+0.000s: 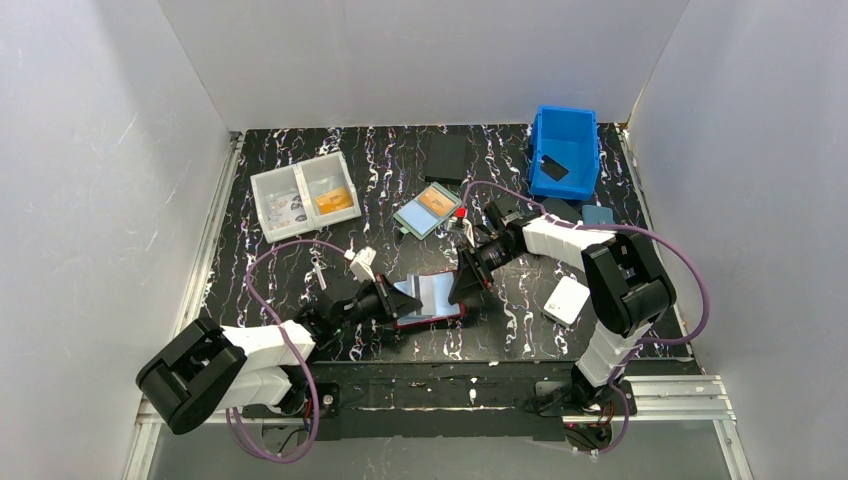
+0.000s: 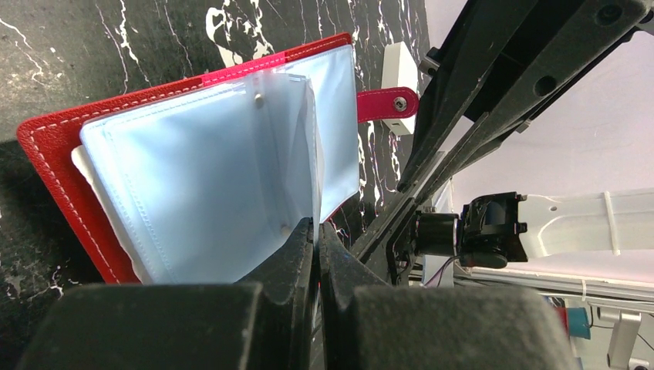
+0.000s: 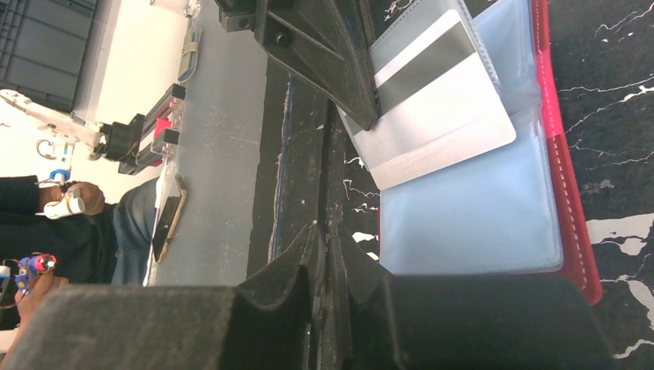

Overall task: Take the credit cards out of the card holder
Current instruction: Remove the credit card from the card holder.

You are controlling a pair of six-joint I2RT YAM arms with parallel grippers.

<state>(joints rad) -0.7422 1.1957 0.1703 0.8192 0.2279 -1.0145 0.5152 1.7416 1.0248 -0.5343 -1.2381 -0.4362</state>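
Note:
The dark-red card holder (image 1: 432,322) lies open on the black mat, its light-blue sleeves up; it also shows in the left wrist view (image 2: 46,154) and the right wrist view (image 3: 569,177). My left gripper (image 1: 408,297) (image 2: 317,225) is shut on the edge of one clear sleeve page and holds it lifted. That sleeve holds a pale credit card (image 3: 439,116) with a dark stripe. My right gripper (image 1: 463,289) (image 3: 328,231) is shut, with nothing seen in it, just off the holder's right side. Its snap tab (image 2: 385,102) sticks out sideways.
A teal-framed case with an orange card (image 1: 428,210) lies behind the holder. A clear two-part tray (image 1: 303,195) is back left, a blue bin (image 1: 565,150) back right, a white box (image 1: 567,299) right, a black flat item (image 1: 446,158) at the back.

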